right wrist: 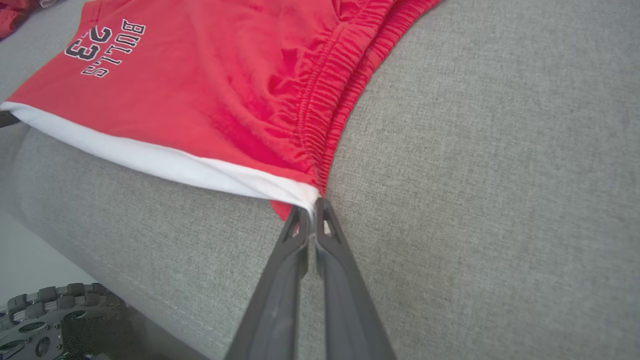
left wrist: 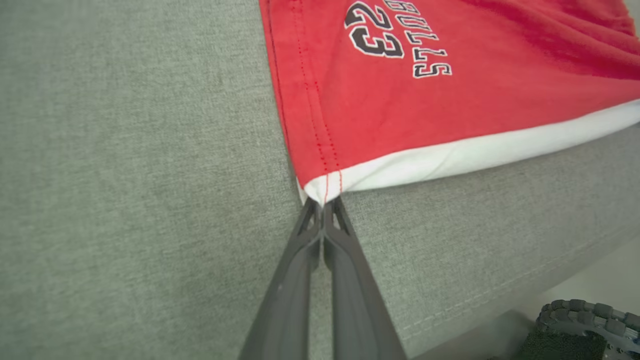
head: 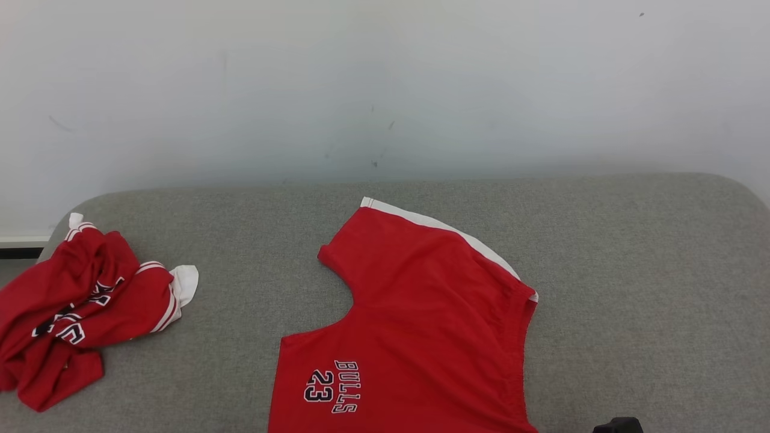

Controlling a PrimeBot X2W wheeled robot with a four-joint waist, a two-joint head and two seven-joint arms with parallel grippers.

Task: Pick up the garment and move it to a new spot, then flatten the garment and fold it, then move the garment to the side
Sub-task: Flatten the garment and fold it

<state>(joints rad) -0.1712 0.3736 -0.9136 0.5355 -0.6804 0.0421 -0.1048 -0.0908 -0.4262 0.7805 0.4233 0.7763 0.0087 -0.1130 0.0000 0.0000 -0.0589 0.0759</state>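
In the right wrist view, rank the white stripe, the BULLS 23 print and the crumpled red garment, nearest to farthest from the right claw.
1. White stripe: end pinched in the right claw.
2. BULLS 23 print: upper left, on the shorts.
3. Crumpled red garment: far top-left corner.

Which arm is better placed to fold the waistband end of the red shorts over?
Likely the right arm. The right pincer is shut on the waistband corner of the shorts, beside the white stripe. The left pincer is shut on the leg hem corner at the other end.
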